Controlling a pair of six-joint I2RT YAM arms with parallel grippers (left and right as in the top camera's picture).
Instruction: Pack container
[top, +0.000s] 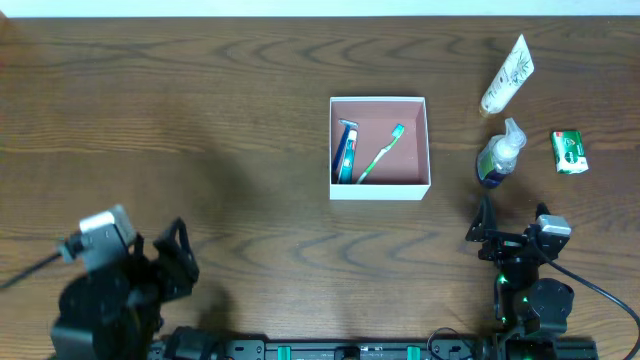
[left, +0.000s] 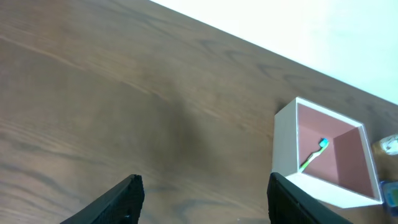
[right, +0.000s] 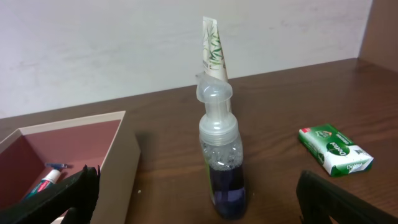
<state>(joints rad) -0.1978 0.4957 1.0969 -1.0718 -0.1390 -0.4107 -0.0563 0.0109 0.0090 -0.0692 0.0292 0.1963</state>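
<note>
White-walled container (top: 380, 190) holding toothbrush (top: 381, 154), left tool (left: 205, 188) spread empty, right tool (top: 513, 222) spread wide

**Camera Arrangement**
Overhead: looks straight down on the whole desk (top: 200, 100). Left wrist: raised behind the left pincer (left: 208, 199), container (left: 286, 143) far ahead, rightward. Right wrist: low behind the right pincer (right: 200, 202), bottle (right: 221, 162) just ahead. All share the container.

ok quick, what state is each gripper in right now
left gripper: open, holding nothing.
right gripper: open wide, holding nothing; the pump bottle stands just ahead of it, not gripped.
</note>
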